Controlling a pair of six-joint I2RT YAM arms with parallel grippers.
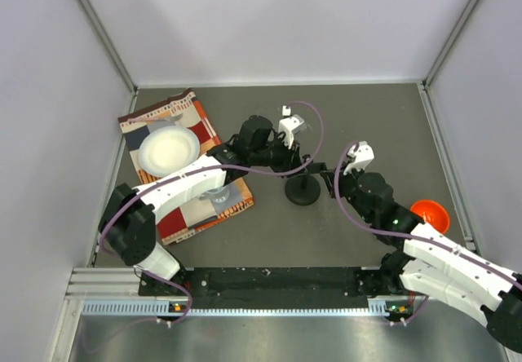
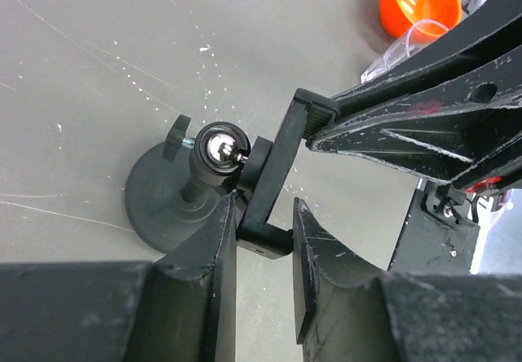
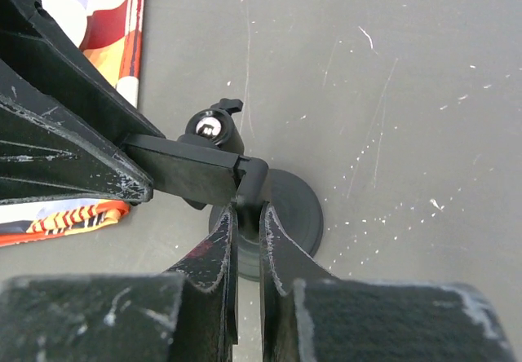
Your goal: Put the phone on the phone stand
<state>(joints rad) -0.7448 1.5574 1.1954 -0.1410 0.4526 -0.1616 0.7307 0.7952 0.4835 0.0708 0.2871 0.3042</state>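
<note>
The grey table (image 1: 367, 117) is marked with many small white scratches. The phone stand (image 1: 303, 191) rests on it with its round base. To the left of the stand lies a patterned cloth (image 1: 189, 111). To its right sits an orange bowl (image 1: 430, 214).

I read the stand (image 1: 303, 191) as all black, its ball joint (image 2: 220, 146) shiny silver; the cloth (image 1: 192, 112) checked in orange, red and white; one bowl (image 1: 169, 150) white, another bowl (image 1: 430, 214) bright orange; the surface (image 1: 367, 117) dull grey, flecked with white scratches; purple cables (image 1: 315, 134) along white-and-black arms (image 1: 183, 187).
</note>
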